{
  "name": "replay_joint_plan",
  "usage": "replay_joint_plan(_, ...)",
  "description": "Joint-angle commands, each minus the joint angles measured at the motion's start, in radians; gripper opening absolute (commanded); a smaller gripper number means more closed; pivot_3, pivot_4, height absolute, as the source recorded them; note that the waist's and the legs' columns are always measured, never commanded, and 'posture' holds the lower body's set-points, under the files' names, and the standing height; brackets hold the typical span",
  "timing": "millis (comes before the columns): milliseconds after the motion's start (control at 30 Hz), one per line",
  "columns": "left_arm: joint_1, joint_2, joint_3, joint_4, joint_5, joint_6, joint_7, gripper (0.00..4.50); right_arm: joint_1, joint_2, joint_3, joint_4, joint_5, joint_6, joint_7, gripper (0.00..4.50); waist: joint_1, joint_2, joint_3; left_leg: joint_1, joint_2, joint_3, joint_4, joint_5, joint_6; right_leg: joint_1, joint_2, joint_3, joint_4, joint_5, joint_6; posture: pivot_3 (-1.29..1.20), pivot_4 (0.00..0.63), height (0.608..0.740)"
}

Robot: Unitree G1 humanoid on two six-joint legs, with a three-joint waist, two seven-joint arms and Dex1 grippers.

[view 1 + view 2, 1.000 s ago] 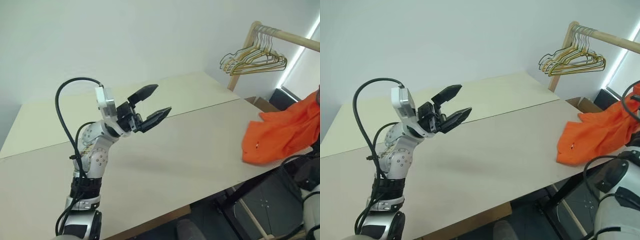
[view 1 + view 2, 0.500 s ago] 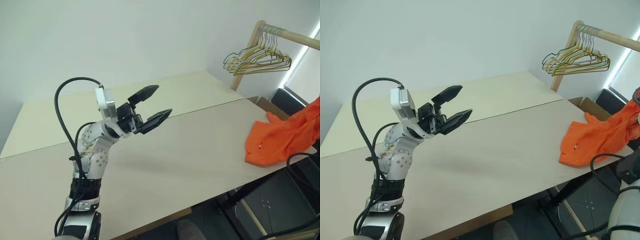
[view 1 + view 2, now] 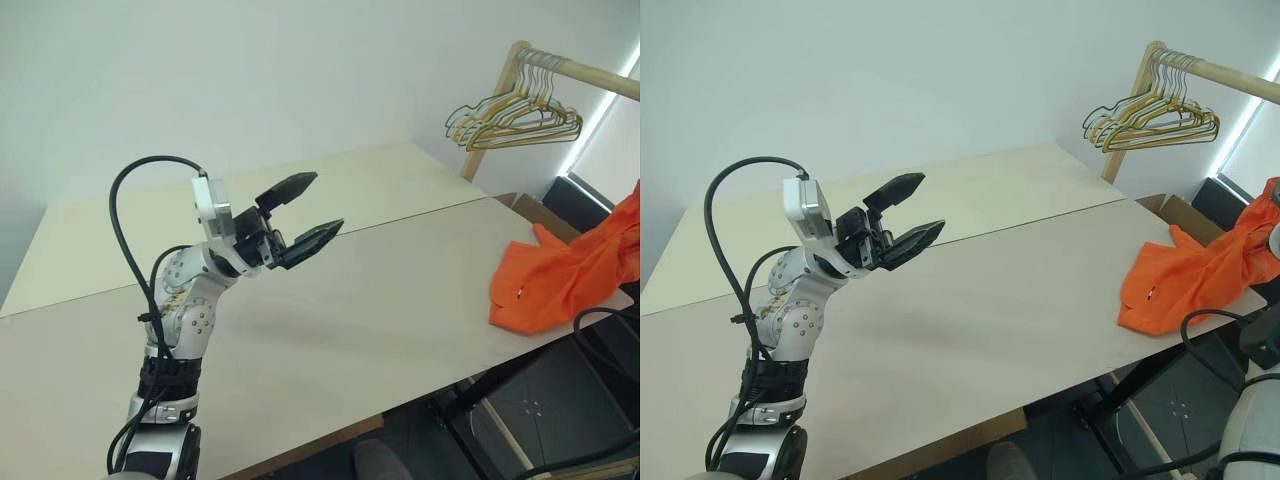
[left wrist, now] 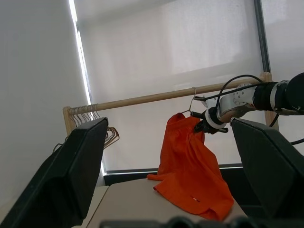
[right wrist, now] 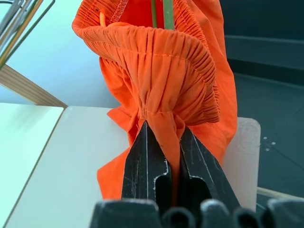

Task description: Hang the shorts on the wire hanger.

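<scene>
left gripper (image 3: pixel 305 208) raised, fingers spread; right gripper (image 5: pixel 163 142) pinched closed

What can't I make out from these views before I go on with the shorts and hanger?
- Wire hanger: right wrist view, two thin rods entering the waistband; its triangle is hidden by the shorts.
- Hanger hook: left wrist view, too small and thin to tell if it's on the rail.
- Shorts' upper part: head views, cut by the frame edge.
- Right tool: shut on the waistband; grip depth is hidden by fabric.

Matt orange cloth shorts (image 5: pixel 161 71)
</scene>
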Motion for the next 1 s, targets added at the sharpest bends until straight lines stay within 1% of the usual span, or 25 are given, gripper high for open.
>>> replay_joint_plan(33,-0.003,0.014,0.008,-0.039,0.002,-0.014,0.005,4.48,0.0,-0.029,-0.008,-0.011,0.021,-0.031,0.009,0.0,0.002,0.0,0.0,0.0,0.0,0.0,0.0,0.0,0.0,0.0,0.0,0.0,0.0,0.0,0.0,-0.19,0.0,0.74)
replay_joint_plan(100,0.0,0.022,0.01,-0.045,-0.001,-0.009,0.004,4.48,-0.002,-0.038,-0.02,-0.01,0.037,-0.03,0.01,0.0,0.003,0.0,0.0,0.0,0.0,0.0,0.0,0.0,0.0,0.0,0.0,0.0,0.0,0.0,0.0,-0.19,0.0,0.74)
replay_joint_plan(300,0.003,0.043,0.005,-0.063,-0.012,0.013,0.01,4.48,-0.001,-0.047,0.001,-0.004,0.03,-0.016,0.029,0.0,0.005,0.0,0.0,0.0,0.0,0.0,0.0,0.0,0.0,0.0,0.0,0.001,0.0,0.0,0.0,-0.19,0.0,0.74)
replay_joint_plan(433,0.001,0.046,-0.003,-0.074,-0.016,0.029,0.014,4.48,0.015,-0.043,0.031,-0.003,0.011,-0.018,0.061,0.0,0.007,0.0,0.0,0.0,0.0,0.0,0.0,0.0,0.0,0.0,0.0,0.001,0.0,0.0,0.0,-0.19,0.0,0.74)
replay_joint_plan(567,0.0,0.045,-0.002,-0.076,-0.021,0.031,0.015,4.48,0.03,-0.033,0.106,-0.007,-0.047,-0.036,0.114,0.0,0.006,0.0,0.0,0.0,0.0,0.0,0.0,0.0,0.0,0.0,0.0,0.001,0.0,0.0,0.0,-0.19,0.0,0.74)
replay_joint_plan(700,0.001,0.04,0.001,-0.079,-0.029,0.029,0.011,4.5,0.033,-0.032,0.113,-0.002,-0.052,-0.045,0.082,1.17,0.006,0.0,0.0,0.001,0.0,0.001,0.0,0.0,0.0,0.0,0.0,0.001,0.0,0.0,0.0,-0.18,0.0,0.74)
replay_joint_plan(900,0.006,0.031,0.002,-0.078,-0.026,0.022,0.011,4.5,0.03,-0.032,0.119,-0.003,-0.053,-0.057,0.076,3.12,0.01,0.0,0.0,0.0,0.0,0.001,0.0,0.0,0.0,0.0,0.0,0.001,0.0,0.0,0.0,-0.18,0.0,0.74)
replay_joint_plan(1000,0.009,0.028,0.002,-0.077,-0.022,0.019,0.011,4.5,0.024,-0.031,0.133,-0.008,-0.066,-0.067,0.068,4.2,0.017,0.0,0.0,0.001,0.0,0.001,0.0,0.0,0.0,0.0,0.0,0.001,0.0,0.0,0.0,-0.18,0.0,0.74)
